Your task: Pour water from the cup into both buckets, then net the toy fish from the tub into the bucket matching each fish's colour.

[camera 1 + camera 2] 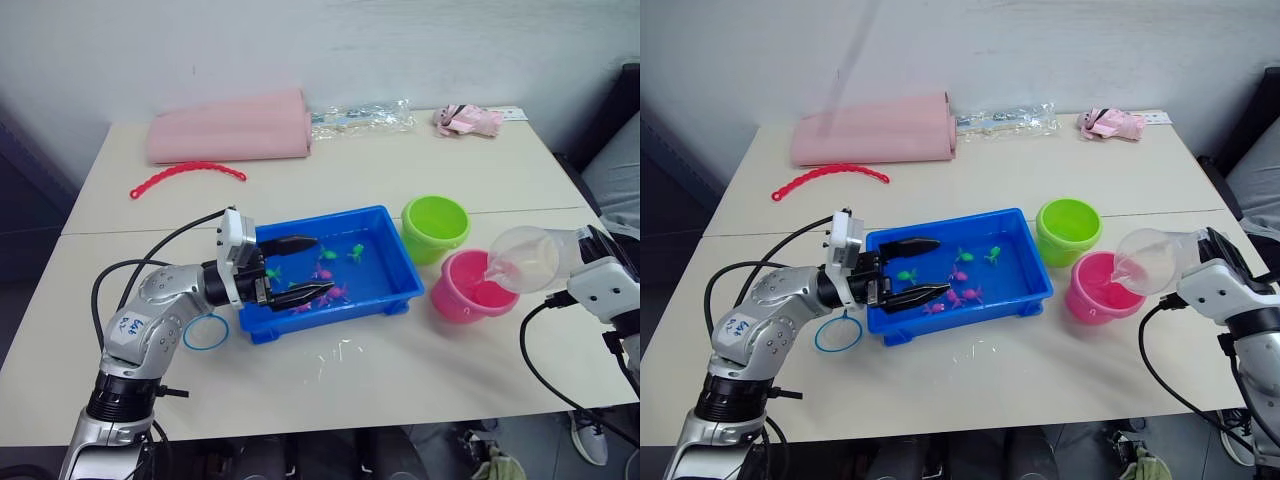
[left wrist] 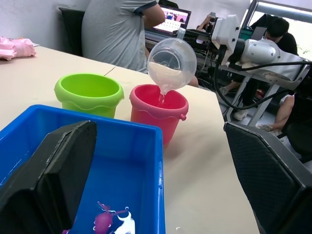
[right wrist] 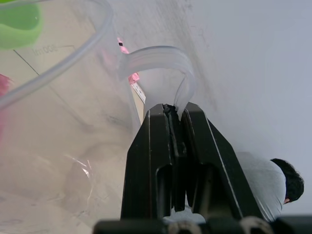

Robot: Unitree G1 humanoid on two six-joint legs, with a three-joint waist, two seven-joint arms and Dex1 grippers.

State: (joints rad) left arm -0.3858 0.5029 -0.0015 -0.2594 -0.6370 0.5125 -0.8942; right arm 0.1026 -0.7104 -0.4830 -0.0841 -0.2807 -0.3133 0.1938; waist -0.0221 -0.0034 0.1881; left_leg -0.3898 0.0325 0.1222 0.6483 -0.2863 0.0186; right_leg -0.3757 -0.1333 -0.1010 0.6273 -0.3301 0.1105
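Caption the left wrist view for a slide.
Clear cup tipped over the pink bucket, pouring water, green bucket alongside.

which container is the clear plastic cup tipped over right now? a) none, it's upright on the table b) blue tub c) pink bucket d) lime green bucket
c: the right hand holds the clear plastic cup with a side handle tilted above the small round pink bucket, and water runs into it.

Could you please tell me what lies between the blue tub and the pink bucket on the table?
In the left eye view, a bare strip of table separates the blue tub from the pink bucket; the green bucket stands behind that gap.
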